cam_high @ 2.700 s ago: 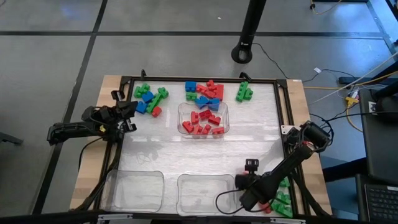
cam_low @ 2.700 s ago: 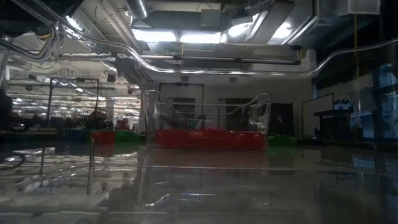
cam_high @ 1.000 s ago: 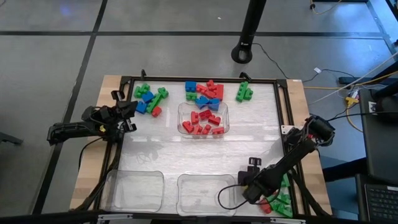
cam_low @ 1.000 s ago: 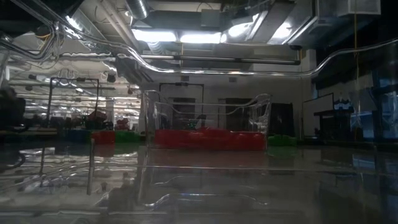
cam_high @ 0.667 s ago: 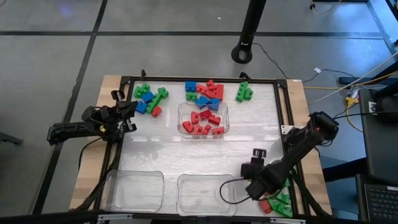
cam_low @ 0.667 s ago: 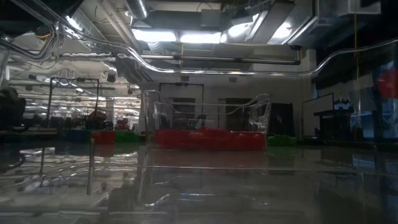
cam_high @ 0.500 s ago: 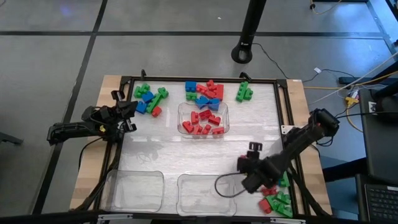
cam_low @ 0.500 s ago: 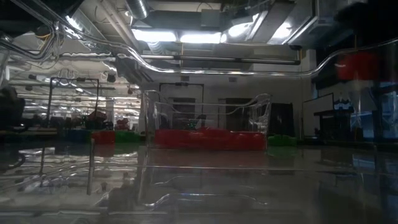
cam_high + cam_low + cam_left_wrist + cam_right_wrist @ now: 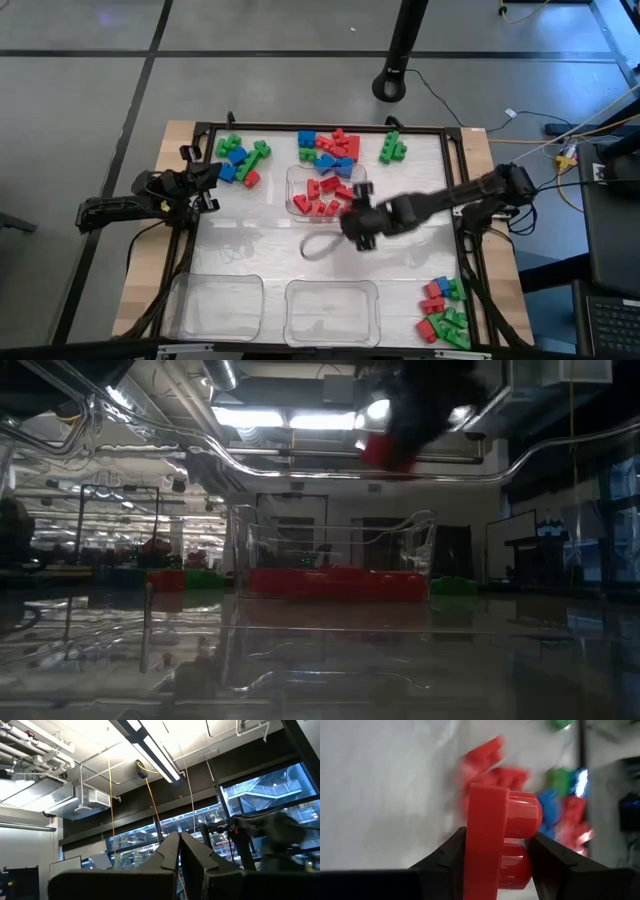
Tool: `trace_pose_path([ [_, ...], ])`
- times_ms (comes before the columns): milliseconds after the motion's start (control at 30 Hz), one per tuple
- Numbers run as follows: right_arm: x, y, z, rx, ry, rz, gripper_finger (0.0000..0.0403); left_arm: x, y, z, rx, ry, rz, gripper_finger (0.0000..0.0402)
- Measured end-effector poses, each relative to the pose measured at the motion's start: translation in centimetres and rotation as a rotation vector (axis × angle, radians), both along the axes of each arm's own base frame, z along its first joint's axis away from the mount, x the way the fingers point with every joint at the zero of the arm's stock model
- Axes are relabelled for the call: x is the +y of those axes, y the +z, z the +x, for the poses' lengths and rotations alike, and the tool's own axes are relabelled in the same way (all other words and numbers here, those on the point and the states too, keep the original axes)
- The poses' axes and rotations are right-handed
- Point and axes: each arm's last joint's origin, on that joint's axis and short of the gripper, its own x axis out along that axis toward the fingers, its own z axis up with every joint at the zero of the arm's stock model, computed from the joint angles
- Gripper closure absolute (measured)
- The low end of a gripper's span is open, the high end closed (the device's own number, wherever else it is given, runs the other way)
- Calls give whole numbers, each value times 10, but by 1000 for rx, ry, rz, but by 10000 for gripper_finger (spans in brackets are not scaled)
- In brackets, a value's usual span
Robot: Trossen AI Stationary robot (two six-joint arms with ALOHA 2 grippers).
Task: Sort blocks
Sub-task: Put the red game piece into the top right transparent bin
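Observation:
Between the fingers of my right gripper (image 9: 356, 224) sits a red block (image 9: 495, 840), high over the table's middle, just near of the centre tray (image 9: 327, 192) that holds several red blocks. The low view shows that block (image 9: 385, 452) well above the tray. Mixed red, green and blue blocks lie in piles at the far left (image 9: 240, 160), far middle (image 9: 328, 145) and near right corner (image 9: 443, 310). A green block (image 9: 392, 148) lies at the far right. My left gripper (image 9: 205, 175) waits shut at the table's left edge, pointing up into the room (image 9: 179, 851). My right gripper pinches the red block between its two fingers, one on the flat back (image 9: 472, 837) and one against the studded face (image 9: 522, 855). The fingers slant downward over the table's middle. The block is lifted clear of table and tray.
Two clear trays with nothing in them stand at the near edge, left (image 9: 213, 305) and middle (image 9: 331, 312). A black frame (image 9: 460, 180) borders the white mat. A cable loop (image 9: 318, 245) hangs below my right arm.
My right gripper has swept from the near right corner toward the table's middle and far edge, rising and rolling its wrist. It has carried the red block along, lifted clear, to just near of the centre tray.

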Motion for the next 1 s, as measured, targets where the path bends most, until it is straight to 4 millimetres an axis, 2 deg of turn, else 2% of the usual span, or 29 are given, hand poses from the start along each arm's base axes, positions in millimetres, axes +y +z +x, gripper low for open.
trace_pose_path([
  [133, -42, 6, 15, -75, -1, -30, 239, 0, 0, 0, 0, 2, 3, 396],
  [233, -68, 8, 19, -103, -34, -37, 239, 0, 0, 0, 0, 3, 3, 396],
  [367, -93, 1, 18, -103, -46, 43, 234, 0, 0, 0, -1, -1, -1, 396],
  [600, -111, -11, 15, -84, -65, 194, 119, 0, 0, 0, -3, -9, -12, 396],
  [733, -110, -5, 10, -49, -58, 227, 70, 0, 0, 0, -4, -11, -15, 396],
  [800, -100, 4, 6, -14, -55, 241, 56, 0, 0, 0, -4, -11, -14, 396],
  [1000, -47, 31, -18, 60, -35, 301, 46, 0, 0, 0, -3, -13, -17, 396],
])
